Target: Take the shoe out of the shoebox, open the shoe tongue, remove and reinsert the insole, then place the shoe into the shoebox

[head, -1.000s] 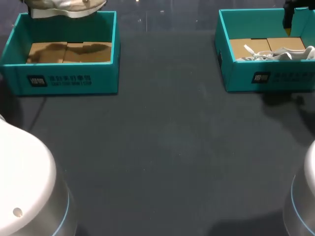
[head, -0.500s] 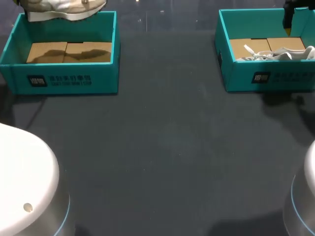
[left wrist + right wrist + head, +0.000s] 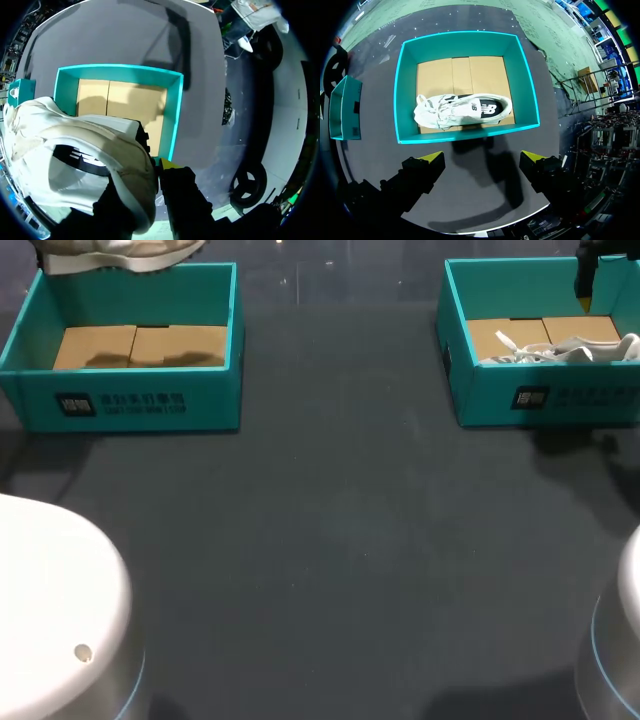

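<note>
left gripper (image 3: 157,169) clamped shoe (image 3: 75,160), held above far-left box (image 3: 130,405): removal was done. tongue, insole, return were left to do. right gripper (image 3: 482,161) hung spread wide over right box (image 3: 399,90); second shoe (image 3: 462,110) lay inside.

The worktop (image 3: 330,540) was a plain dark grey, matte and even, and filled the head view from side to side. Soft shadows (image 3: 570,440) lay on it at the far right and far left. A few bright specks (image 3: 283,282) showed near its far side. In the left wrist view it looked paler, crossed by a long shadow (image 3: 177,40).
</note>
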